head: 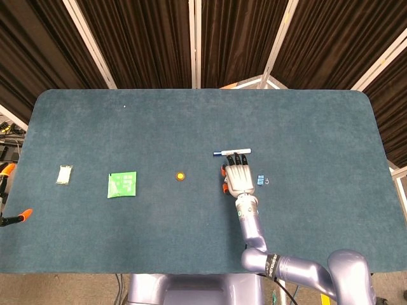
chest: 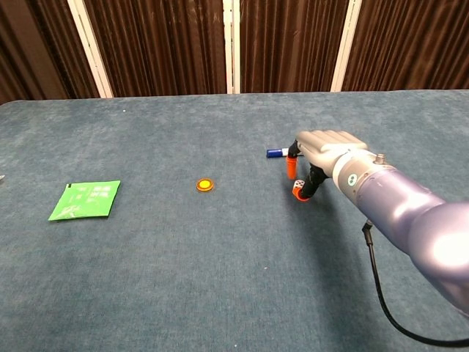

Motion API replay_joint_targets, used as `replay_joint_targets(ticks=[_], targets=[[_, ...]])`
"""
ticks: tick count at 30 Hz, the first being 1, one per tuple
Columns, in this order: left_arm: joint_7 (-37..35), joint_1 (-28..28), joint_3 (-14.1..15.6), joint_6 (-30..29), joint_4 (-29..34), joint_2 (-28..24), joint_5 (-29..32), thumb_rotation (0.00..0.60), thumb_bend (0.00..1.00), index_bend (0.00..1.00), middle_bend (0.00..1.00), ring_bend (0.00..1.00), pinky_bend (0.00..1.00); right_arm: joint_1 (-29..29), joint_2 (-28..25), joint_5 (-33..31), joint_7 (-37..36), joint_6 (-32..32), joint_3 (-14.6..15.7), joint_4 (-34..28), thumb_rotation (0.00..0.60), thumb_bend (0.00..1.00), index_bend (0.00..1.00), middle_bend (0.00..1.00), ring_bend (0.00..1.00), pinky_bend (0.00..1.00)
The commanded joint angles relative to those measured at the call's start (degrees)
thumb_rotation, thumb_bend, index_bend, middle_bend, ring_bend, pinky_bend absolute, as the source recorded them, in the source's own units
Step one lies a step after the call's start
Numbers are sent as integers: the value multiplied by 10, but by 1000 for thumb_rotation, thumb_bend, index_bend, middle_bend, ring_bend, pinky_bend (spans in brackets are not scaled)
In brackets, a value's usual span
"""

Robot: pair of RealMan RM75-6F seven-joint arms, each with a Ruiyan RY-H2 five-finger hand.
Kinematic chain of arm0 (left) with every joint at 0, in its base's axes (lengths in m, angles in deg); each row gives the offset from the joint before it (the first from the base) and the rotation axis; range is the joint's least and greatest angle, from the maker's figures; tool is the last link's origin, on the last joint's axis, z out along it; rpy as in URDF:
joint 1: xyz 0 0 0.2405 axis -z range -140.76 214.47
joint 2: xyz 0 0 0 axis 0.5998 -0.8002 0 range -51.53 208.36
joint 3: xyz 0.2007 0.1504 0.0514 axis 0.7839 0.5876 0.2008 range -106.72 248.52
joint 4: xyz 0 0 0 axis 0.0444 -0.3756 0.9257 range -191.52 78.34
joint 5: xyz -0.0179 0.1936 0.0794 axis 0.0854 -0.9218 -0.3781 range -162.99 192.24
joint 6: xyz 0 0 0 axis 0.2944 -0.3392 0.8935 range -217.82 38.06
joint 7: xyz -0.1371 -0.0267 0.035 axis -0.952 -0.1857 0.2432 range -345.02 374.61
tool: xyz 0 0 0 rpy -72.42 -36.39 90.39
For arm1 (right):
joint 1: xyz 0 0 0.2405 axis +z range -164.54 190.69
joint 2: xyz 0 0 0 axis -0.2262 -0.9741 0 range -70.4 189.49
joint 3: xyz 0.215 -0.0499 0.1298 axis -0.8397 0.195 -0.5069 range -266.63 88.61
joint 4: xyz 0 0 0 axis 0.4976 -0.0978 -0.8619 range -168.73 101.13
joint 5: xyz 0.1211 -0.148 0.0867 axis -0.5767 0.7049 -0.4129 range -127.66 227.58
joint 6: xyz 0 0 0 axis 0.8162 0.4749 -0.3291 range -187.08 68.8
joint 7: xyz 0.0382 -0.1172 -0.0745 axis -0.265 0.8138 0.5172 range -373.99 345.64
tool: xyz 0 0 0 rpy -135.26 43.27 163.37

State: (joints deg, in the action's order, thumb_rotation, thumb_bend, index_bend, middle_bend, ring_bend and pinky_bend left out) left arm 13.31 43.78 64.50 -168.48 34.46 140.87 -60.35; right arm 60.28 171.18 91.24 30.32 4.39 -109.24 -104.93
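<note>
Right hand (head: 238,178) poised just short of the pen (head: 232,152), fingers (chest: 292,167) curled downward yet apart, gripping nothing, apparently. Beyond the hand, pen flat on the table (head: 127,254). Risk: fingertips nudging it away.

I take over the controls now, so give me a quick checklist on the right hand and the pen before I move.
1. Right hand holds nothing: ok.
2. Pen lies flat on the table, beyond the fingertips: ok.
3. Fingers touch the pen: cannot tell.
4. Blue tag apart from the hand, on its right: ok.
5. Orange disc away from the hand: ok.
6. Left hand in full view: not ok, only orange tips at the edge.
</note>
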Motion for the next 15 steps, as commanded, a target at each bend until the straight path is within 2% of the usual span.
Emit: replay_joint_targets(ticks=[1,10,15], targets=[[-1,0,0,0,0,0,0,600,105,0,0,0,0,1,1,-2,0,-1,2,4,600,273,467,144,0,0],[-2,1,1,2,-1,0,-2,600,105,0,0,0,0,4,6,-7,-2,-6,4,23,600,277,446,141,0,0],[-3,1,2,1,-1,-1,-3,600,105,0,0,0,0,5,6,-14,0,-11,5,33,600,327,458,141,0,0]])
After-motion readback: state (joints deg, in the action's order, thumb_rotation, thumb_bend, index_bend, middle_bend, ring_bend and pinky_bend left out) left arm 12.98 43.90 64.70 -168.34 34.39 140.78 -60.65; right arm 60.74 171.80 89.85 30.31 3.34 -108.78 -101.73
